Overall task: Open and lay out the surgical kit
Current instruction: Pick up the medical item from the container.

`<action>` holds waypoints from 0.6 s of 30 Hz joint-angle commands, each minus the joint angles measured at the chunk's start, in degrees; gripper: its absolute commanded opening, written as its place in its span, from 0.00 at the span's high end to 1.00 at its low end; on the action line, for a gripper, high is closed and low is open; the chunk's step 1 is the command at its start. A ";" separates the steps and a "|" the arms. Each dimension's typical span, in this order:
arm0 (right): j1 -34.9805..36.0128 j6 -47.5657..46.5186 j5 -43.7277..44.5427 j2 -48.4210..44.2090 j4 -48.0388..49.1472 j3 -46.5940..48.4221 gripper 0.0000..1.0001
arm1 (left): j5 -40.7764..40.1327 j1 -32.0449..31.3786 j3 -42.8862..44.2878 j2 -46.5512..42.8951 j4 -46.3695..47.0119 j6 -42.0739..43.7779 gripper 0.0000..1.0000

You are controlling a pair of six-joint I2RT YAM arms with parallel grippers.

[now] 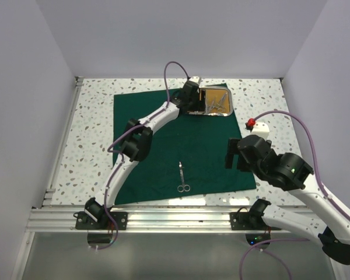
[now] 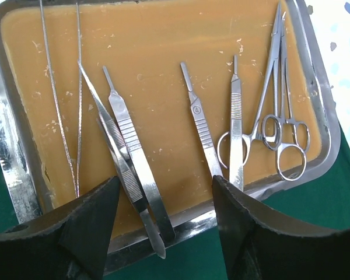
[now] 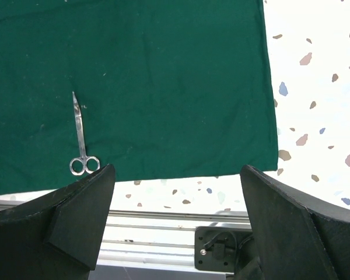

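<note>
1. Top external view: the cloth [image 1: 181,146] lies spread flat on the table [image 1: 93,128], so the opening part looks done.
2. The tray [image 1: 228,106] sits on the cloth's far right part. One pair of scissors [image 1: 182,178] lies alone on the cloth near its front edge, well apart from the tray.
3. The left gripper [image 1: 189,96] hangs over the tray's near rim, fingers spread and holding nothing.
4. The left wrist view shows what is left in the tray:
   - two thin probes [image 2: 58,105]
   - tweezers [image 2: 125,157]
   - three flat handles [image 2: 201,125]
   - ring-handled forceps [image 2: 280,128]
5. The right gripper [image 1: 236,153] hovers over the cloth's front right corner, also spread and empty.
6. Step in hand, as I judge it: fetching the next instrument from the tray, most likely the tweezers. They lie between the left fingers, with their near end over the rim.
7. The next move calls for:
   - lowering the fingers to either side of the tweezers
   - pinching across the narrow width, as flat steel may slip
   - lifting clear of the neighbouring handle
   - letting them go again at the tray
</note>
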 commanded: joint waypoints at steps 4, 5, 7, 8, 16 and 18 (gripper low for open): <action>-0.09 -0.52 2.06 -0.15 0.30 -0.33 0.08 | -2.17 0.64 2.07 1.41 1.21 -1.72 0.40; -0.09 -0.52 2.06 -0.24 0.38 -0.42 0.08 | -2.26 0.81 1.63 1.15 1.21 -1.72 0.42; -0.09 -0.52 2.06 -0.33 0.39 -0.68 0.08 | -2.61 1.08 0.93 0.53 1.38 -2.07 0.43; -0.09 -0.52 2.06 -0.33 0.38 -0.94 0.08 | -2.70 1.51 0.05 0.01 1.47 -2.16 0.46; -0.09 -0.52 1.71 -0.15 0.56 -1.38 0.09 | -2.53 3.45 -3.03 -1.49 1.12 -3.21 0.61; -0.09 -0.52 1.62 0.02 0.65 -1.47 0.09 | -2.27 3.62 -3.30 -1.40 1.03 -3.12 0.66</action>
